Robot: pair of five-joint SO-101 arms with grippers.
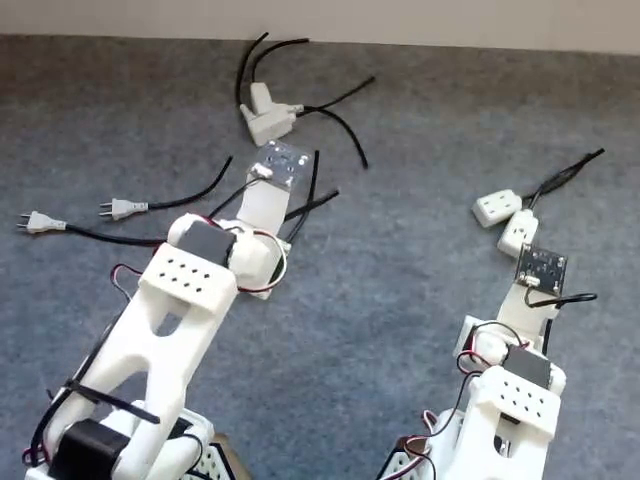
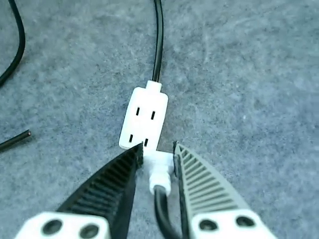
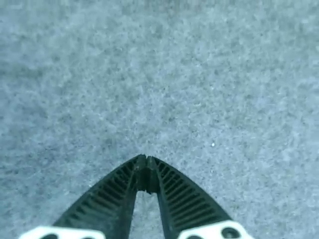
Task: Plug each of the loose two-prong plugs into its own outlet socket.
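Closest in, the left gripper (image 2: 158, 149) is clamped on a white plug (image 2: 160, 172), one ribbed finger on each side of its body. The plug's front end is up in the air and only seems to meet the near end of a white outlet block (image 2: 144, 117) lying flat on the grey carpet (image 2: 259, 74); I can't make out its prongs. A black cord (image 2: 158, 40) runs off the block's far end. The right gripper (image 3: 147, 169) has its tips pressed together on nothing, low over carpet. Two more outlet blocks lie together well beyond that arm's tip. Well over on the left, two loose plugs (image 1: 122, 208) lie near each other, cords trailing.
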